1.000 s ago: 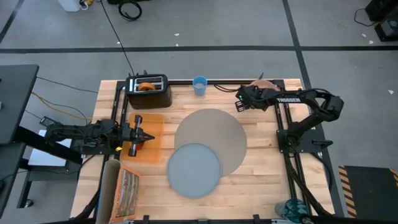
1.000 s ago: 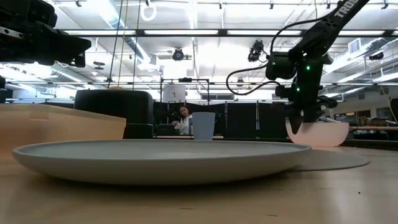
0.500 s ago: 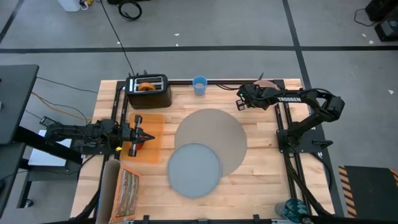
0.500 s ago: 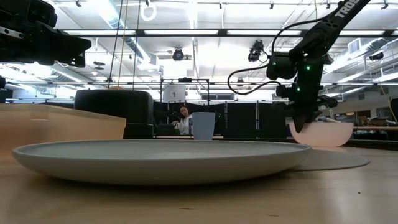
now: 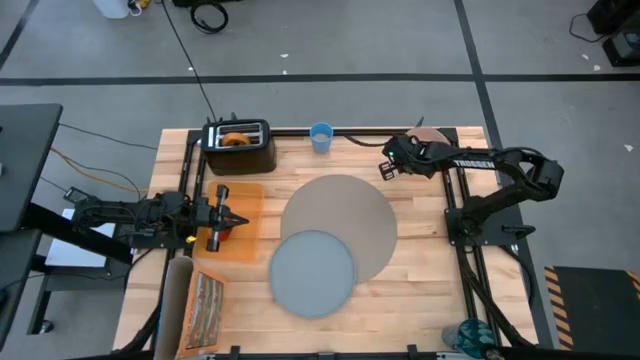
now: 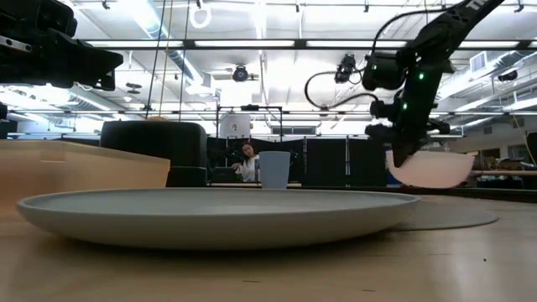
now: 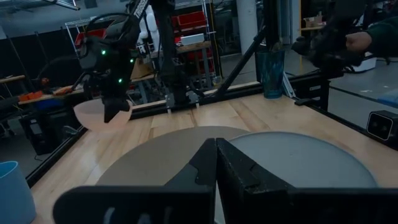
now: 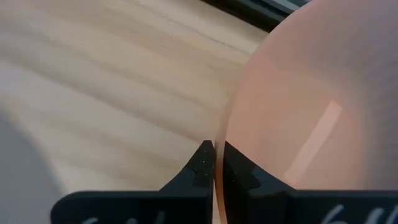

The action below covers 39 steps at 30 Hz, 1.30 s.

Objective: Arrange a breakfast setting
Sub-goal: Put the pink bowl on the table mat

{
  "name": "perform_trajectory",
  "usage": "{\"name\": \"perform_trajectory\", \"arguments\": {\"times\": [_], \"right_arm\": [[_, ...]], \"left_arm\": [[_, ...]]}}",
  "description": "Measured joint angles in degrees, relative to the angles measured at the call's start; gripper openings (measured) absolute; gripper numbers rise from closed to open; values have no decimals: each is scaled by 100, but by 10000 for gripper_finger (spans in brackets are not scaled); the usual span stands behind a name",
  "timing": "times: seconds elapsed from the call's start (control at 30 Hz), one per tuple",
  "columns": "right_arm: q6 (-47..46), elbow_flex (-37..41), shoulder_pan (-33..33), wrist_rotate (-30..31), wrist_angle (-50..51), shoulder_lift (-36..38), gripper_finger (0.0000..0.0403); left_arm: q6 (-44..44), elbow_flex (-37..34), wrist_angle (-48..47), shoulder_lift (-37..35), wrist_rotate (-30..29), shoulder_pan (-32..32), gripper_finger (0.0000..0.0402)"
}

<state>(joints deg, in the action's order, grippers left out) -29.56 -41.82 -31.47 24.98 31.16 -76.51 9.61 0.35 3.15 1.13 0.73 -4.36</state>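
Right pincer (image 6: pixel 401 159) raised pink bowl (image 6: pixel 428 169) off table (rim pinched).

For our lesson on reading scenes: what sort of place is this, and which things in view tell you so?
Probably a robotics lab or workshop. The wooden table stands on a taped concrete floor, open ceiling ducts and strip lights show overhead, and storage shelving stands behind.

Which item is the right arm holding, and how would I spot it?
Look at the table's far right corner, beyond the large round mat. There the right claw pinches the rim of the pink bowl, held above the wood. It is the only translucent pink thing there.
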Motion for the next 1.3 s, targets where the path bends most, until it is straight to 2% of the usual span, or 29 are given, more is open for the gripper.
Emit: {"name": "perform_trajectory", "arguments": {"times": [0.17,0.33,0.43,0.53,0.67,0.93,1.03,1.2,1.3], "right_arm": [[574,-203,617,-701,306,415,13],[1359,-685,1807,-1171,825,541,13],[2079,-932,2660,-1268,851,392,13],[3193,-1066,3430,-1295,720,87,13],[4364,-1084,4022,-1407,391,-411,16],[4717,-1084,4074,-1601,-496,-1226,17],[4712,-1084,3962,-1629,-580,-1338,16],[4648,-1084,3847,-2181,-777,-1391,18],[4609,-1081,3805,-2290,-825,-1445,19]], "left_arm": [[0,1,-1,-2,0,2,9],[0,-1,-1,-2,0,1,9],[0,1,-1,-2,0,1,9],[0,1,-1,0,0,2,9],[1,-1,0,-1,0,0,9],[0,-1,1,-2,0,2,9],[1,0,-1,-1,0,0,9],[0,0,-1,0,0,0,9],[1,-1,-14,-4,0,1,9]]}}
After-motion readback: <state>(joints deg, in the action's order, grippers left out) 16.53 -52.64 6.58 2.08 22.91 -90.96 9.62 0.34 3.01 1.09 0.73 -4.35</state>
